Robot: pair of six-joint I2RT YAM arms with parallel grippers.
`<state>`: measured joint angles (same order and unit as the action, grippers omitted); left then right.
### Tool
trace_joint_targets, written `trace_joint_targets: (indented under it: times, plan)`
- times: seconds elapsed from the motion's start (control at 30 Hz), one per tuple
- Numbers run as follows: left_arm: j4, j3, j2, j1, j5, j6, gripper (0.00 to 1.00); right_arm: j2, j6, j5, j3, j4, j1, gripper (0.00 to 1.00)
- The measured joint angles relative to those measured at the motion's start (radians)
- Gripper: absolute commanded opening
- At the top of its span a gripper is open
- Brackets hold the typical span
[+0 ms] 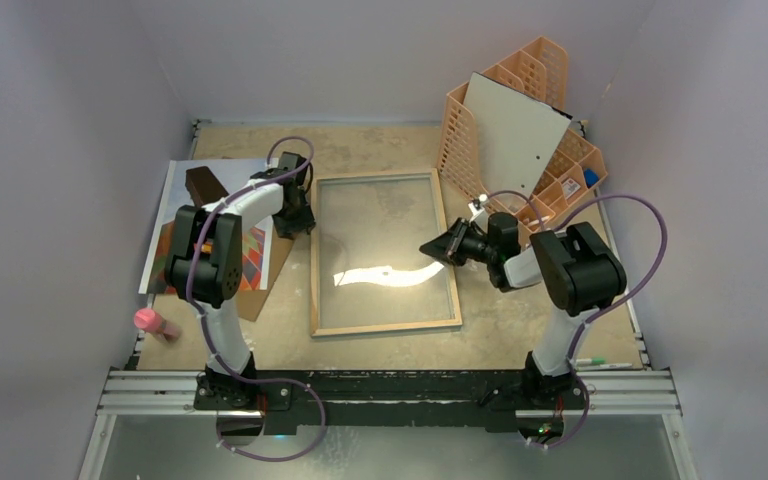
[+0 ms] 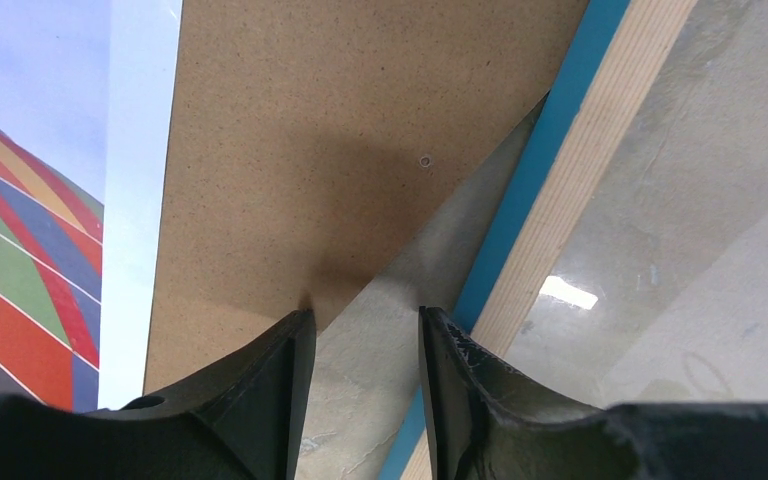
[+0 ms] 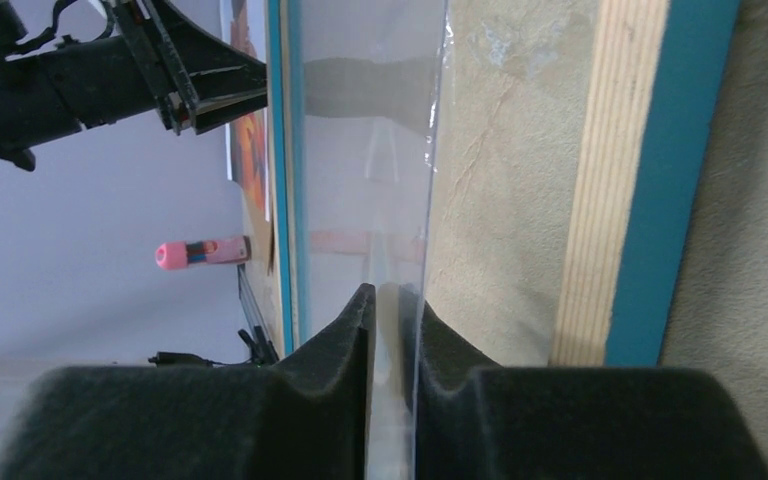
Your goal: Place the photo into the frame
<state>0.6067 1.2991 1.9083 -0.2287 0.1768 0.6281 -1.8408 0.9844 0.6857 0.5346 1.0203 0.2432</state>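
The frame (image 1: 385,326) lies flat in the middle of the table, its light wood back rim (image 2: 580,200) facing up and its blue front showing at the edge (image 3: 672,180). Its clear glass pane (image 3: 360,150) is tilted up along the right side. My right gripper (image 1: 428,247) (image 3: 392,290) stands around that raised edge, fingers a narrow gap apart, one clear of the glass. The photo (image 1: 175,215) (image 2: 30,250) lies at the left on top of a brown hardboard backing (image 2: 340,150). My left gripper (image 1: 295,215) (image 2: 365,312) hovers open over the backing's corner, holding nothing.
An orange lattice organiser (image 1: 545,120) at the back right holds a grey-white board (image 1: 515,130). A pink marker (image 1: 157,323) (image 3: 200,252) lies at the near left, and a green pen (image 1: 600,362) at the near right. A dark brown block (image 1: 203,185) sits on the photo.
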Motion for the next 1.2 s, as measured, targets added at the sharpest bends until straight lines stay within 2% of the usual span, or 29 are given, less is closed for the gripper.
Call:
trace_joint_targets:
  times: [0.13,0.5,0.87,1.07,1.2]
  plan:
    - [-0.004,0.000,-0.005,0.000,-0.006,0.005,0.43,0.018,-0.025,-0.019,0.027,-0.099,0.001,0.38]
    - [0.006,0.020,-0.047,-0.001,-0.008,0.007,0.44,0.107,-0.119,-0.084,0.136,-0.397,0.001,0.62]
    - [0.013,0.029,-0.063,0.000,-0.018,0.008,0.50,0.199,-0.209,-0.198,0.220,-0.754,0.003,0.68]
    - [0.010,0.040,-0.077,0.000,-0.028,0.008,0.52,0.304,-0.259,-0.293,0.236,-0.900,0.003,0.68]
    - [-0.007,0.037,-0.097,0.002,-0.061,0.008,0.55,0.345,-0.290,-0.337,0.241,-0.926,0.003,0.63]
